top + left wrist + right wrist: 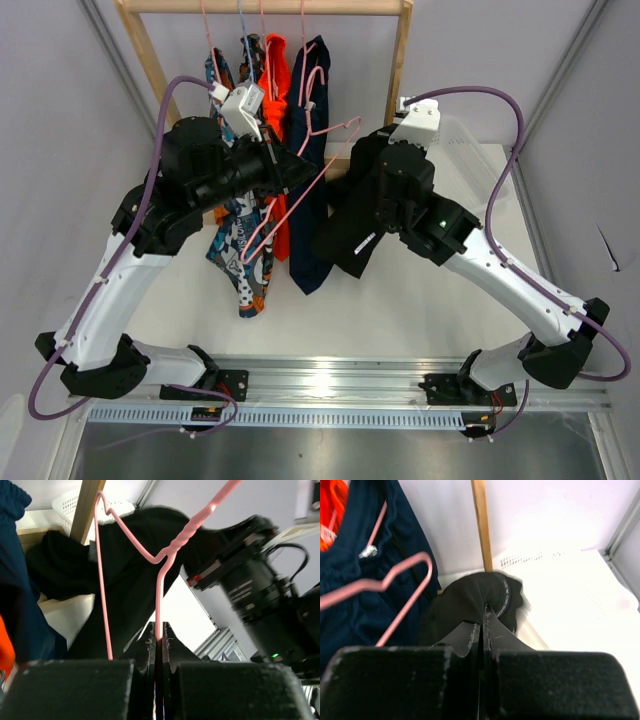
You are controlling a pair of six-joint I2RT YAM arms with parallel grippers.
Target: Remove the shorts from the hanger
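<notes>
While left end effector [159, 636] clamps the pink hanger [158, 600], right end effector [482, 619] grips the black shorts [460, 600], seemingly clear of the wire. Next: carry them right, release on worktop [420, 300].

Wooden rack [402, 55] at the counter's [400, 310] far edge; 1 white perforated basket [535, 559] toward its far-right corner.
</notes>
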